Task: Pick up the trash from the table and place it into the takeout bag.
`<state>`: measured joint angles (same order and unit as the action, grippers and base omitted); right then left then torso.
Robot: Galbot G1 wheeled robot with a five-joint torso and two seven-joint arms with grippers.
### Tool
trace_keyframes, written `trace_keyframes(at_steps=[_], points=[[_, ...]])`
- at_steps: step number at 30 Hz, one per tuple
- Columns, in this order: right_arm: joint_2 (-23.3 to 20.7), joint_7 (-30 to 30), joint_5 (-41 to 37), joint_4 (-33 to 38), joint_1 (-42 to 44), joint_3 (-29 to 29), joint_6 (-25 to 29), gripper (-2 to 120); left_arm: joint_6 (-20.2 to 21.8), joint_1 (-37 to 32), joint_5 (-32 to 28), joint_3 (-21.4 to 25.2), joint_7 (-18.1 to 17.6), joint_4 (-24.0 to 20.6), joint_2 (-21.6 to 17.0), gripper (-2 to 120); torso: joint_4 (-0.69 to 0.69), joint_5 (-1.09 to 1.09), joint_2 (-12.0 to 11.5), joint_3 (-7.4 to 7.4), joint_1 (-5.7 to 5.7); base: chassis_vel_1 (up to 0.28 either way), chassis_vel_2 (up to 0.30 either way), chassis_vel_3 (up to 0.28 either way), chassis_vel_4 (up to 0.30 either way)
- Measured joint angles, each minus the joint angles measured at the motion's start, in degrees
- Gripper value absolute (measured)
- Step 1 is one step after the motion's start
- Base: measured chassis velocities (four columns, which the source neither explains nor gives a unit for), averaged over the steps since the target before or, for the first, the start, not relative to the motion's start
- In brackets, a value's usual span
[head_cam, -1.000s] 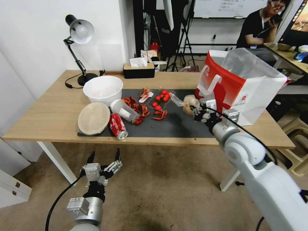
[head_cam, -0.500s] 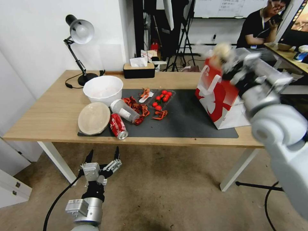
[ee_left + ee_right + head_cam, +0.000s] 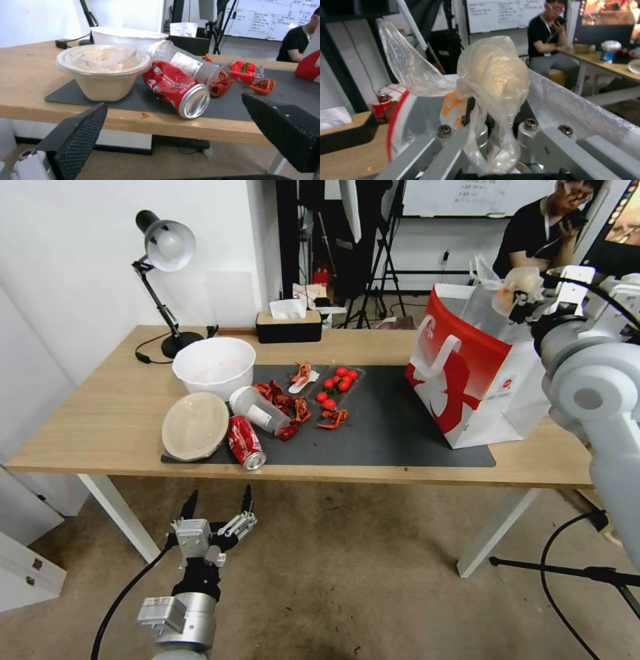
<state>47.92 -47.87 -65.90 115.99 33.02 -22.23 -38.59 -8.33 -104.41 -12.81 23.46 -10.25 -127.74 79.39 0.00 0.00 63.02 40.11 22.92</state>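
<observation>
left gripper [image 3: 218,505]: parked low in front of the table edge, below the can; fingers spread wide, nothing between them
lamp [image 3: 163,253]: black desk lamp, back left corner of table
table [image 3: 93,427]: light wood top, white legs, dark grey mat [image 3: 387,430] across the middle
white bowl [image 3: 214,365]: behind the lid, at the mat's back left
round clear lid [image 3: 195,425]: on a beige bowl at the mat's left end; left wrist view shows it is crumpled plastic
red soda can [image 3: 245,441]: on its side at the mat's front edge, dented, touching the beige bowl and the clear cup
clear plastic cup [image 3: 259,409]: on its side just behind the can, mouth toward the white bowl
crayfish shells [image 3: 291,410]: red scraps on the mat beside the cup
cherry tomatoes [image 3: 338,380]: in a clear tray, mid mat
tissue box [image 3: 289,323]: dark, back edge of table
takeout bag [image 3: 467,373]: red and white, upright at the mat's right end, clear liner sticking up out of the mouth
plastic-wrapped lump [image 3: 519,283]: brownish, held in the air over the bag's open top, level with the liner rim
right gripper [image 3: 533,300]: raised above the bag; fingers closed on the lump's plastic wrap, seen pinched in the right wrist view
</observation>
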Motion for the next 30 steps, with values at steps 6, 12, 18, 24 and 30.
trace_keyframes(at_steps=[6,12,18,24,30], points=[[0.01,-0.52,-0.47,-0.71,-0.08,0.11,-0.05,18,0.03,-0.38,0.07,0.09,0.00,-0.53,0.00,100,0.00,0.00,0.00,0.00,0.00,0.000,0.000,0.000,0.000],[-0.10,-0.47,-0.65,-0.69,0.22,0.17,-0.34,41,-0.24,-0.45,1.02,0.14,-0.12,-0.56,0.16,100,0.00,0.00,0.00,0.00,0.00,0.000,0.000,0.000,0.000],[-0.51,-0.05,-0.42,-0.64,0.51,0.18,-0.34,62,-0.43,-0.53,1.13,0.11,-0.23,-0.61,0.29,100,0.00,0.00,0.00,0.00,0.00,0.000,0.000,0.000,0.000],[-0.39,0.59,-0.06,-0.44,0.85,0.14,-0.34,85,-0.49,-0.53,1.05,0.00,-0.45,-0.61,0.36,100,0.00,0.00,0.00,0.00,0.00,0.000,0.000,0.000,0.000],[-0.33,1.56,0.17,0.32,1.75,-0.14,-0.29,100,-0.49,-0.47,0.99,0.08,-0.51,-0.80,0.34,100,0.00,0.00,0.00,0.00,0.00,0.000,0.000,0.000,0.000]])
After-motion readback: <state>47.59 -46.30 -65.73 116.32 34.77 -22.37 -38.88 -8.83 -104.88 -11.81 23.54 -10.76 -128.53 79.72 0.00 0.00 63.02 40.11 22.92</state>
